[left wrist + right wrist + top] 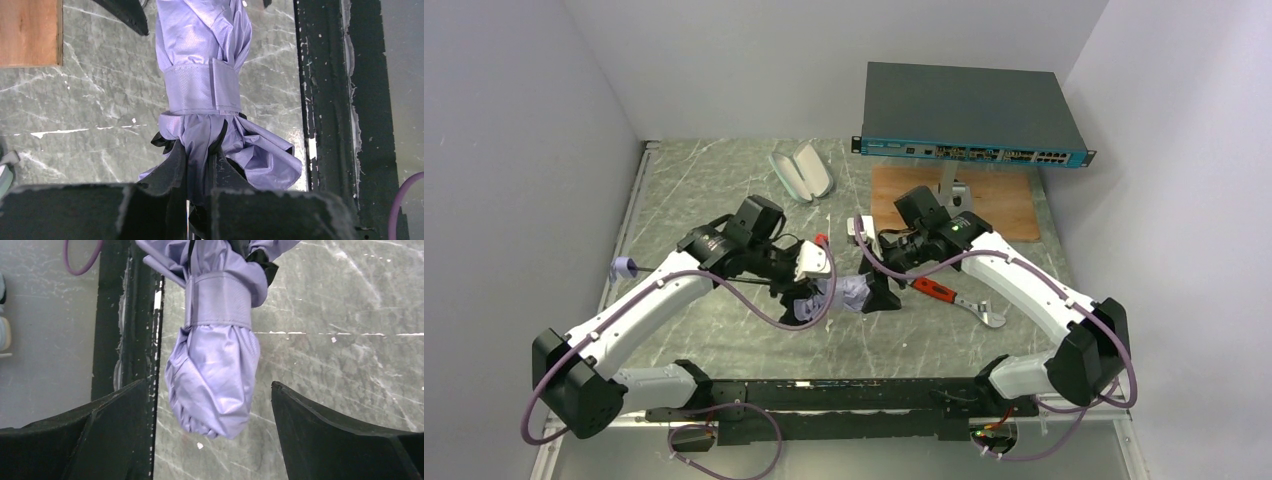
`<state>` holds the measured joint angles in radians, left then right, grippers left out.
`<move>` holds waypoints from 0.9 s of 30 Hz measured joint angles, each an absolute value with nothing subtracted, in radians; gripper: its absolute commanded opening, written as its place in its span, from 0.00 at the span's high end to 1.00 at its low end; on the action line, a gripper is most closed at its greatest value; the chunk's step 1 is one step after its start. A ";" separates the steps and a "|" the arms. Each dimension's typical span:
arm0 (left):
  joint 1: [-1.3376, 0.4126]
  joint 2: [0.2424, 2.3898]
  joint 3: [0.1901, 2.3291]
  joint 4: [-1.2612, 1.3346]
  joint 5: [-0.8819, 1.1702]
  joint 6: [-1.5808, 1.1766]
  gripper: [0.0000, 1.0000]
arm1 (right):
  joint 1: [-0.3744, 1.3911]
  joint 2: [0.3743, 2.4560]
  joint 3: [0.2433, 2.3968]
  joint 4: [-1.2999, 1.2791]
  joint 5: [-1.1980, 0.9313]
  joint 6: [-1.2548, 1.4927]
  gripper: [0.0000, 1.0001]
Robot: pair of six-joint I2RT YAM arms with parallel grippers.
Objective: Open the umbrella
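Observation:
The umbrella (842, 295) lies folded between both grippers near the middle of the table, a lavender bundle cinched by its strap band (202, 90). A thin black shaft runs left from it to a small lavender handle (624, 267). My left gripper (197, 200) is shut on the bundle's ruffled end, with black lining and fabric pinched between the fingers. My right gripper (208, 390) is open, its fingers (310, 430) spread wide on either side of the rounded other end of the umbrella (215, 380) without touching it.
A mint-green clamshell case (802, 172) lies at the back. A network switch (969, 120) stands raised over a wooden board (999, 205) at the back right. A red-handled wrench (949, 295) lies just right of the umbrella. A black rail (824, 395) runs along the near edge.

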<state>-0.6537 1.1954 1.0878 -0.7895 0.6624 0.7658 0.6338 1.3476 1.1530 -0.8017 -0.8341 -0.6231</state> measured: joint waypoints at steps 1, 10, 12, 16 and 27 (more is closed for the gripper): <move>-0.651 1.202 1.094 -0.793 0.672 0.765 1.00 | 0.639 1.346 1.147 -0.785 -0.830 -0.617 0.08; -0.604 1.211 1.132 -0.814 0.767 0.747 0.58 | 0.671 1.303 1.078 -0.676 -0.806 -0.561 1.00; -0.603 1.208 1.132 -0.805 0.764 0.730 0.43 | 0.664 1.301 1.074 -0.664 -0.803 -0.548 1.00; -0.598 1.177 1.135 -0.746 0.733 0.687 0.37 | 0.654 1.298 1.067 -0.656 -0.809 -0.527 1.00; -0.792 0.969 1.067 -0.505 0.547 0.783 0.55 | 0.629 1.307 1.065 -0.641 -0.819 -0.408 1.00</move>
